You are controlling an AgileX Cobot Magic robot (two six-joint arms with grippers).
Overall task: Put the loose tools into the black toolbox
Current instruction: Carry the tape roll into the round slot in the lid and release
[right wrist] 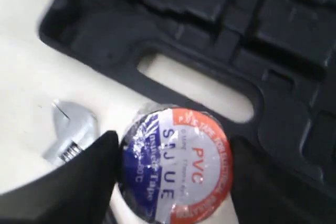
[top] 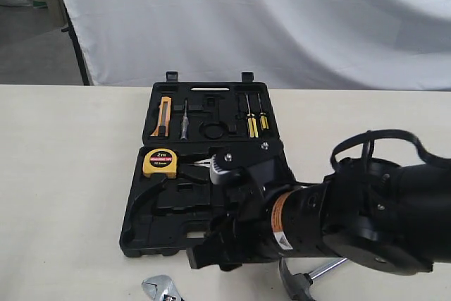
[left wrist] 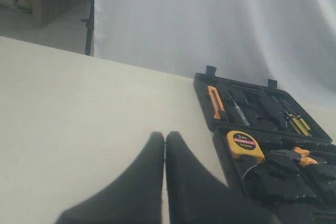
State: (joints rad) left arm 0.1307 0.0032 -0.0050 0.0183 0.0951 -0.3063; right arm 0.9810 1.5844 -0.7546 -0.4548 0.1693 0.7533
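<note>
- Soft, even light in all views; white cloth backdrop (top: 282, 19) bright, slightly washed out.
- Right wrist view blurry throughout; glare on the glossy red-white-blue wrapped tape roll (right wrist: 176, 166) between the right gripper's (right wrist: 173, 144) fingers.
- Left wrist view: the left gripper (left wrist: 165, 136) is an unfocused dark silhouette; flat black plastic toolbox (left wrist: 262, 103) beyond it is soft.

The right arm (top: 352, 223) is a bulky black cylinder bearing an orange-and-white label (top: 282, 222), with a thin black cable (top: 373, 135) looped over it and silver screws (top: 227, 156) on its black bracket (top: 246, 150). The left hand (left wrist: 165, 139) has two smooth black tapered fingers (left wrist: 142, 182).
</note>
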